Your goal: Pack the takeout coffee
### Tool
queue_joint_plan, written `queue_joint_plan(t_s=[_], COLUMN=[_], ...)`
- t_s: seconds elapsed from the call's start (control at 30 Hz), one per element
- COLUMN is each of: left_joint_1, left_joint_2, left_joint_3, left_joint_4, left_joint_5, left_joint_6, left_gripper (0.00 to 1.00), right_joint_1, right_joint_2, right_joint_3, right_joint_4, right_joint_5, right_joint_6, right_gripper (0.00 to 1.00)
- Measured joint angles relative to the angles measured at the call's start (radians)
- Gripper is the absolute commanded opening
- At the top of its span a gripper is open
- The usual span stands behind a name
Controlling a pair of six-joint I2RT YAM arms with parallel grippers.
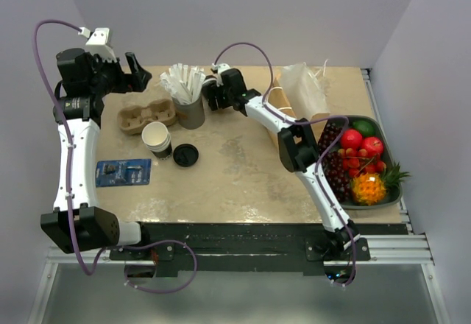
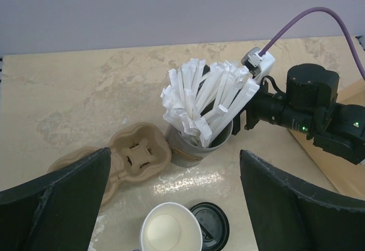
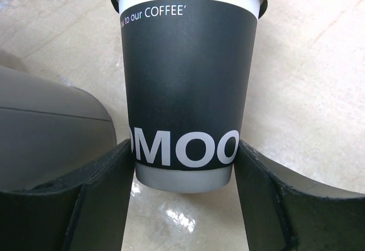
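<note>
The coffee (image 3: 188, 85) stands upright on the table (image 1: 243, 177), black lid on, white lettering across its dark side. My right fingers (image 3: 274, 205) sit one on each side of its lower part, and I see no gap between them and the paper, so I read that as a hold on the cup at a middling width. From above, the right wrist covers the coffee; it is toward the far edge, around the middle, just right of the straw cup (image 1: 190, 107), a grey cup packed with white wrapped straws. Left of the straw cup lies a cardboard carrier (image 1: 146, 114). Nearer to me, a stack of lidless cups (image 1: 157, 138) stands with a loose black lid (image 1: 185, 155) just beside it on the right, and a blue packet (image 1: 124, 171) lies flat near the left arm. My left fingers (image 2: 63, 205) are spread wide with nothing between them, raised at the far left, and their camera looks down on the carrier, the stack and the straws. At the far right there is a white bag (image 1: 302, 92), and a tray (image 1: 366, 206) of fruit sits along the right edge.
</note>
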Motion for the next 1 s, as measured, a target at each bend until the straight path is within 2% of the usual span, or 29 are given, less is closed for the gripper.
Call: queue_joint_plan(t_s=[0.13, 0.37, 0.6, 0.77, 1.0], left_joint_1=[0.000, -0.015, -0.164, -0.178, -0.193], left_joint_2=[-0.003, -0.037, -0.146, -0.205, -0.168], left_joint_3=[-0.025, -0.146, -0.252, -0.344, -0.446], left_joint_4=[0.020, 0.087, 0.161, 0.290, 0.471], left_joint_5=[0.051, 0.233, 0.353, 0.388, 0.468], left_joint_6=[0.001, 0.047, 0.118, 0.038, -0.145], left_gripper=[0.98, 0.99, 1.00, 1.00, 1.00], right_joint_1=[-0.011, -0.037, -0.040, -0.039, -0.037], right_joint_2=[-0.058, -0.348, -0.717, -0.929, -1.118], right_joint_3=[-0.066, -0.332, -0.650, -0.888, -1.136], right_joint_4=[-0.021, -0.076, -0.045, 0.002, 0.093], right_joint_5=[0.001, -0.010, -0.104, -0.189, -0.295], right_joint_6=[-0.011, -0.025, -0.015, -0.011, -0.030], right_gripper=[0.59, 0.55, 0.52, 0.51, 0.51])
